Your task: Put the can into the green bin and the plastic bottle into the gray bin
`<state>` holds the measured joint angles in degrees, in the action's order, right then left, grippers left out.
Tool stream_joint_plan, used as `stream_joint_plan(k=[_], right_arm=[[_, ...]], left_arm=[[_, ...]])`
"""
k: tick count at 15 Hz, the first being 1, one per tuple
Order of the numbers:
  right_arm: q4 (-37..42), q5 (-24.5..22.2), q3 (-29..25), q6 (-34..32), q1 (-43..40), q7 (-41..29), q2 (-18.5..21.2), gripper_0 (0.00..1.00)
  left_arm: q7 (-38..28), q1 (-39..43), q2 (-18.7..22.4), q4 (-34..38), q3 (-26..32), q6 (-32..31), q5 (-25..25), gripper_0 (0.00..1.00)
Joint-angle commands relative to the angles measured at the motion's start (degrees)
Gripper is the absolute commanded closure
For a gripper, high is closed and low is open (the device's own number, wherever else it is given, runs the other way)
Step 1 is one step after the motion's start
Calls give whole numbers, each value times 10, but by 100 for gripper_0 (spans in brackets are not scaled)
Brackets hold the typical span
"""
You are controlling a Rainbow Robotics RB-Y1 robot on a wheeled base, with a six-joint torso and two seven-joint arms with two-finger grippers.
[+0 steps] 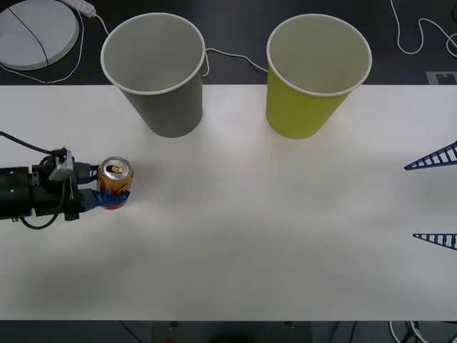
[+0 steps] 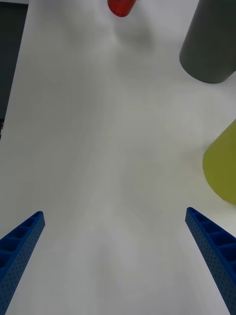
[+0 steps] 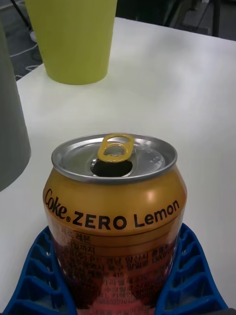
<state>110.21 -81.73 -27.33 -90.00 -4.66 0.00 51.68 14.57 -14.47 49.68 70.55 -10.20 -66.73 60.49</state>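
Note:
The can (image 1: pixel 114 181) is held upright above the table's left, orange-gold with a red base and an opened silver top (image 3: pixel 114 156). My left gripper (image 1: pixel 108 191) comes in from the left and is shut on the can, its blue fingers (image 3: pixel 39 275) curved around the can's lower body. The gray bin (image 1: pixel 156 73) stands behind it at the back left, and the green bin (image 1: pixel 316 75) at the back right. My right gripper (image 1: pixel 410 202) waits open at the right edge, holding nothing. From there the can's red base (image 2: pixel 121 7) shows far off. The plastic bottle is out of view.
Both cups stand near the table's far edge (image 1: pixel 235 86). A white round disc (image 1: pixel 36 34) and white cables (image 1: pixel 421 36) lie on the dark floor beyond. The wide white table (image 1: pixel 271 229) stretches between the two grippers.

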Motion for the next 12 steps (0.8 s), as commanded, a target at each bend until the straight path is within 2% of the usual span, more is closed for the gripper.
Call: stream_joint_plan(k=[1, 4, 6, 9, 12], right_arm=[[0, 0, 0, 0, 0, 0, 0, 0], [0, 0, 0, 0, 0, 0, 0, 0], [0, 0, 0, 0, 0, 0, 0, 0], [0, 0, 0, 0, 0, 0, 0, 0], [0, 0, 0, 0, 0, 0, 0, 0]], left_arm=[[-120, 60, 8, 131, 78, 0, 97, 100], [-256, 123, 10, 282, 149, 0, 188, 100], [-339, 135, 29, 343, 164, -1, 225, 100], [-441, 131, 91, 400, 168, -1, 249, 99], [-516, 127, 143, 436, 176, -1, 248, 99]])
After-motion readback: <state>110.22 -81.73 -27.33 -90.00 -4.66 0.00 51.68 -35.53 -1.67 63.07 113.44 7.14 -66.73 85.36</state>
